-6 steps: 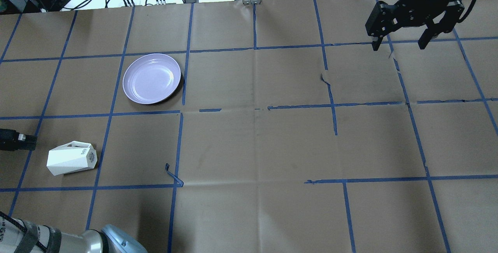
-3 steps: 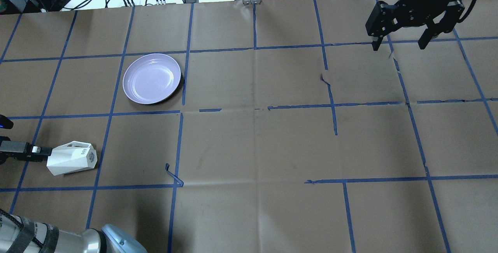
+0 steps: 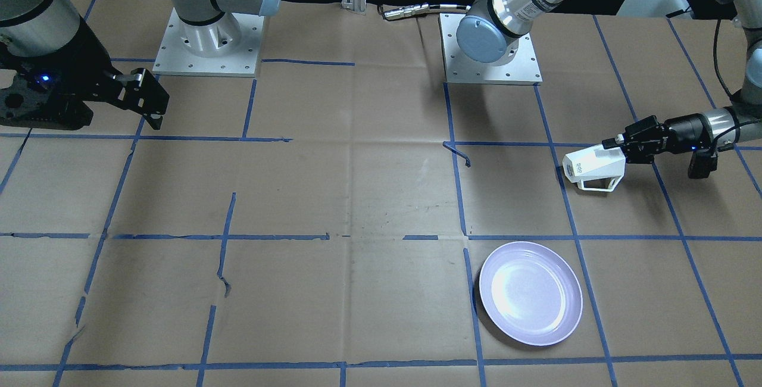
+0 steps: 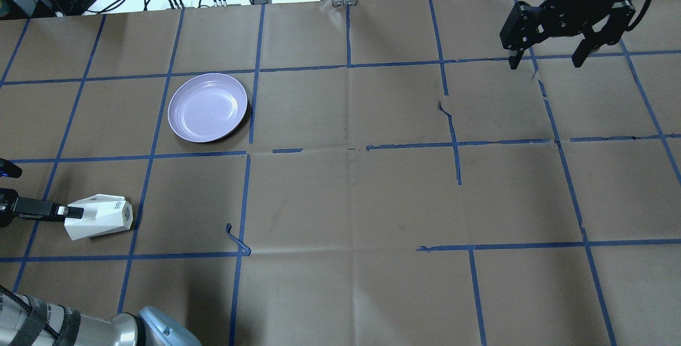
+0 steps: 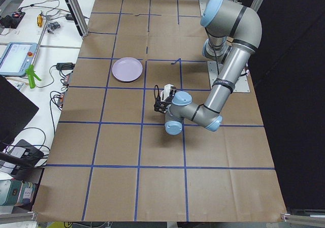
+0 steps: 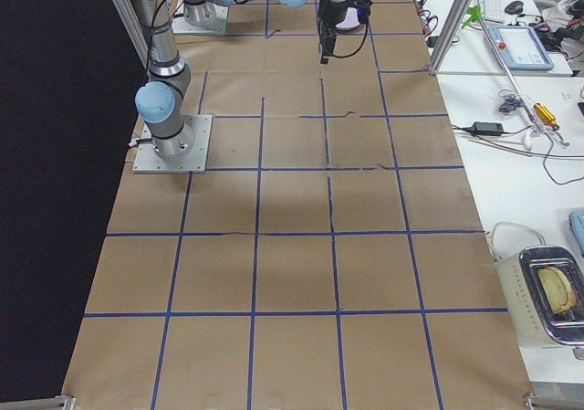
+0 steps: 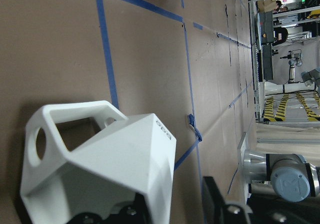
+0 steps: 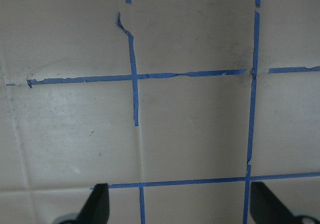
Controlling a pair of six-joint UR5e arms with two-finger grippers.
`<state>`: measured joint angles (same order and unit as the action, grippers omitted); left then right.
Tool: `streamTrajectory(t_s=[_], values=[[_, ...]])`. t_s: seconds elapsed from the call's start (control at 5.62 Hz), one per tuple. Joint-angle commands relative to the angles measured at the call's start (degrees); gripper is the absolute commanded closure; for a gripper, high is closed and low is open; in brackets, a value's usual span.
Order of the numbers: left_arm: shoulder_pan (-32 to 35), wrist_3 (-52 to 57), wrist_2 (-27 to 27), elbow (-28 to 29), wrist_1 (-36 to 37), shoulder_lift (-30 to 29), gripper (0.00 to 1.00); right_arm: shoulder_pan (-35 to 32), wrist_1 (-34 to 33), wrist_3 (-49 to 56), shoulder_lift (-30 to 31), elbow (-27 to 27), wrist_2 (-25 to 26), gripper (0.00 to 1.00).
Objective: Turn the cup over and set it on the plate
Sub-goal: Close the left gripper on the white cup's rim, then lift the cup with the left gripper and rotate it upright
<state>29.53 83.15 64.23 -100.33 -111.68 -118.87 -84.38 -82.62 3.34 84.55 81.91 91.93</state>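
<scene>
Brown-papered counter (image 4: 340, 202), blue tape grid (image 4: 298, 67). On its side near left end: cup (image 4: 101, 217), well apart from plate (image 4: 208, 107). At cup's mouth: left gripper (image 4: 73, 212), jaws apart, unclamped. Above far corner: right gripper (image 4: 547, 61), spread open.

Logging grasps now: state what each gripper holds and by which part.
Right gripper: open, nothing held. Left gripper: its fingers straddle the wall of the cup at its rim end, cup lying on its side; whether they have clamped cannot be told.
</scene>
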Motion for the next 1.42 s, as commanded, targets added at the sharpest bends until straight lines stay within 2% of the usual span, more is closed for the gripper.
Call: streamTrajectory(t_s=[0.0, 0.36, 0.53, 0.71, 0.89, 1.24], values=[[0.09, -0.53, -1.2, 0.57, 0.66, 1.61, 1.0, 0.0, 0.0, 0.0, 0.0, 0.0, 0.0, 0.0], [1.75, -6.55, -1.3, 4.25, 0.67, 8.17, 1.0, 0.0, 0.0, 0.0, 0.0, 0.0, 0.0, 0.0], [5.59, -8.25, -0.17, 4.44, 1.71, 13.78, 1.0, 0.0, 0.0, 0.0, 0.0, 0.0, 0.0, 0.0], [12.15, -11.92, 4.89, 4.36, 7.9, 18.62, 0.99, 0.0, 0.0, 0.0, 0.0, 0.0, 0.0, 0.0], [21.35, -17.35, 9.03, 3.57, 17.54, 21.98, 0.99, 0.0, 0.0, 0.0, 0.0, 0.0, 0.0, 0.0], [40.07, -26.5, 23.42, 3.3, 33.99, 20.97, 1.0, 0.0, 0.0, 0.0, 0.0, 0.0, 0.0, 0.0]])
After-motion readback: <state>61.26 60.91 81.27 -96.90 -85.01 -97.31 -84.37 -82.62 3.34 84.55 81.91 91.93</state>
